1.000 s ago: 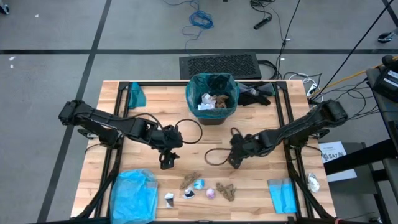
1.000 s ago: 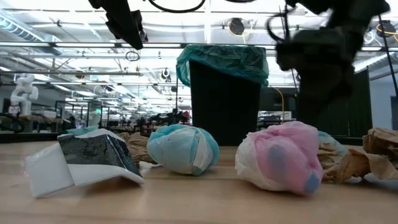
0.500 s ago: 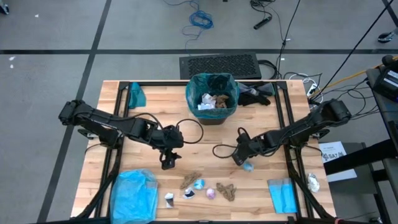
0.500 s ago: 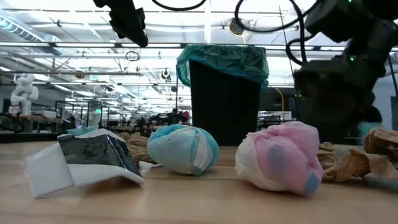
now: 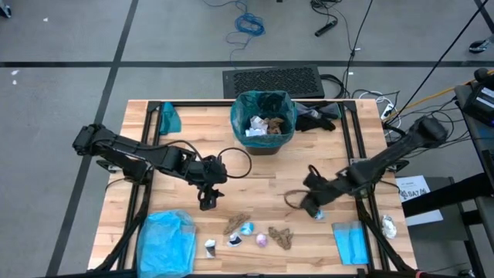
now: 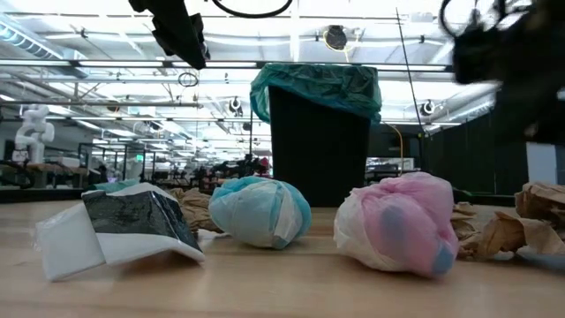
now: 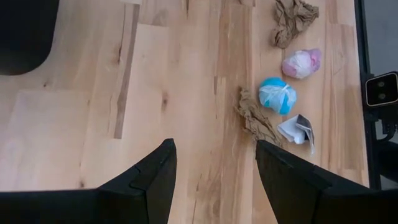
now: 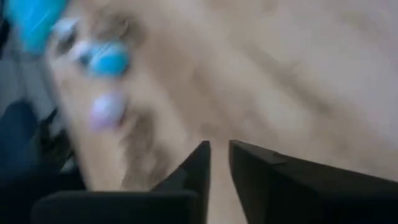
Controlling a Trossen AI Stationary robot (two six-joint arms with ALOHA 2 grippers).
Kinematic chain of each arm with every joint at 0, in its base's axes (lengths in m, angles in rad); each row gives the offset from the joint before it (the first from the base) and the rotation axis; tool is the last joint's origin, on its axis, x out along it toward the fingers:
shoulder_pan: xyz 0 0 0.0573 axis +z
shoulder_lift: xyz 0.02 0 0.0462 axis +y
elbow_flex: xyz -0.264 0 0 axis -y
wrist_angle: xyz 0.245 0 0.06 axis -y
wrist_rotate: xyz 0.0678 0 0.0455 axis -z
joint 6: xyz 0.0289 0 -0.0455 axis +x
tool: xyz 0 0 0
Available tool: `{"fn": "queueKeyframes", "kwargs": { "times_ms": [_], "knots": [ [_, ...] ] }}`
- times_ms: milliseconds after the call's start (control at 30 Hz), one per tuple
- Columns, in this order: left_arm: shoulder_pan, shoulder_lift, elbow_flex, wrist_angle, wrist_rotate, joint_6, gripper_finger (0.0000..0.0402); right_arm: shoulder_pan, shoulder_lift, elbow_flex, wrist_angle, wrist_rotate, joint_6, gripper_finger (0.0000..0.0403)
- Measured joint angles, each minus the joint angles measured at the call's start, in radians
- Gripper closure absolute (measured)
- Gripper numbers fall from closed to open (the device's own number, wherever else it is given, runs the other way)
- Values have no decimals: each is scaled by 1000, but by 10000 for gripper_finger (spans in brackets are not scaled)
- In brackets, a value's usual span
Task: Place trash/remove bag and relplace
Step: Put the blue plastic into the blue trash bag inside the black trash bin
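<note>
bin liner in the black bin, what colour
Teal-green liner, clearest in the low view.

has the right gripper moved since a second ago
Yes. In the high view the right gripper has shifted away from the bin, toward the table's right front, nearer the folded blue plastic.

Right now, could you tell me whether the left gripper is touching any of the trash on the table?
Apart. The left wrist view shows the open left gripper above bare wood, with the trash lying farther off.

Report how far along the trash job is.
Done: some scraps already lie in the lined bin. In hand: nothing visibly; the right gripper looks nearly closed and empty, and the left gripper hovers open. Left: the scraps along the front edge, then the bag swap.
</note>
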Motion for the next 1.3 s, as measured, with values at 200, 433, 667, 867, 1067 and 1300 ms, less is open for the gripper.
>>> {"fn": "queueKeyframes", "kwargs": {
  "times_ms": [200, 433, 667, 867, 1067, 1300],
  "knots": [
    [0, 0, 0, 2, 2, 13, 188, 142, -86, 0, -232, -68, 162, 228],
    [0, 0, 0, 3, 0, 16, 188, 208, -79, -1, -354, 18, 348, 147],
    [0, 0, 0, 3, -5, 19, 188, 208, 16, 0, -282, 22, 354, 154],
    [0, 0, 0, 3, -6, 8, 188, 208, 146, -1, -228, 22, 364, 172],
    [0, 0, 0, 4, -13, 2, 188, 208, 234, 1, -204, 34, 426, 277],
    [1, 0, 0, 47, -37, 2, 188, 160, 125, 13, -55, 298, 444, 385]
  ]
}}
